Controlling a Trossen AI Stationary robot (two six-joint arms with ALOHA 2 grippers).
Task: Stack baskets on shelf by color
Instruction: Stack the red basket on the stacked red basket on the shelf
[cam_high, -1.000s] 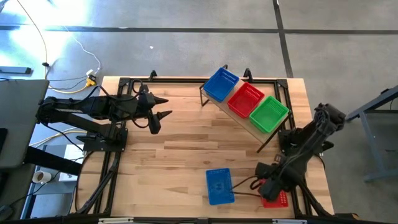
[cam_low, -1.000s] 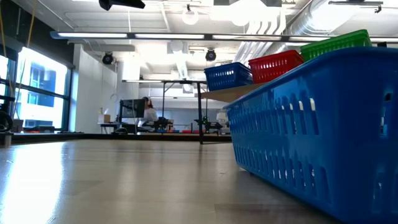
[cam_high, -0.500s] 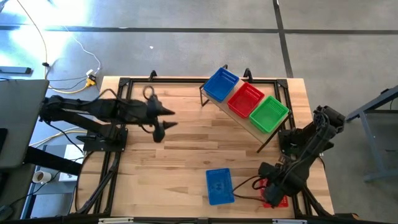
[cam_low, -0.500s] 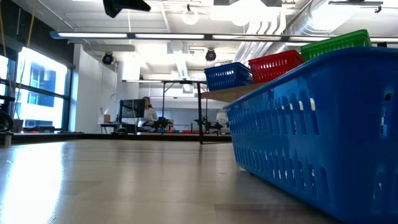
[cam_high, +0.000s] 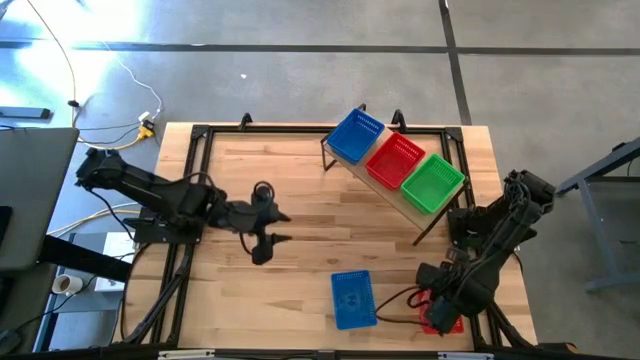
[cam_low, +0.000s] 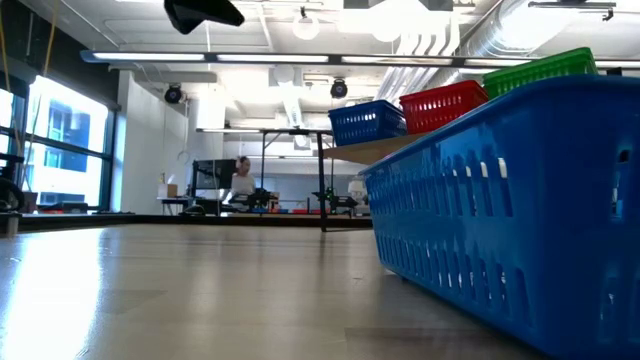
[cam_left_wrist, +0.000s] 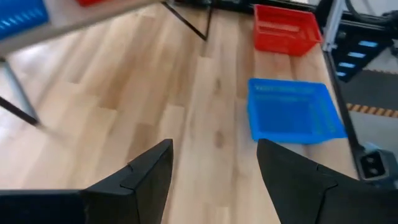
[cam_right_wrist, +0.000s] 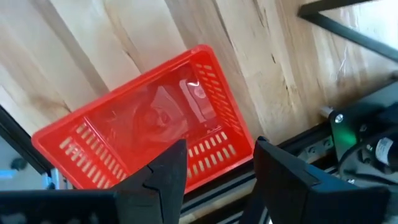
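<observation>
A blue basket (cam_high: 352, 298) lies flat on the table near its near edge and fills the right of the low view (cam_low: 500, 220). A red basket (cam_high: 447, 320) sits on its base at the near right corner. On the shelf (cam_high: 372, 182) stand a blue basket (cam_high: 354, 135), a red one (cam_high: 395, 159) and a green one (cam_high: 433, 182). My left gripper (cam_high: 282, 228) is open above the table's middle left, facing the blue basket (cam_left_wrist: 292, 112) and the red one (cam_left_wrist: 286, 28). My right gripper (cam_high: 437, 305) hangs open over the red basket (cam_right_wrist: 149, 137), fingers astride its short wall.
The shelf runs slanted across the far right of the table on thin black legs (cam_left_wrist: 12, 87). A black frame rail (cam_right_wrist: 348, 25) and cables lie along the table's right and near edges. Bare wood (cam_high: 290, 270) spreads between my left gripper and the blue basket.
My left arm has swung out from the table's far left, and its gripper has travelled toward the near edge and the right, closer to the blue basket on the table, staying open. The baskets have kept their places.
</observation>
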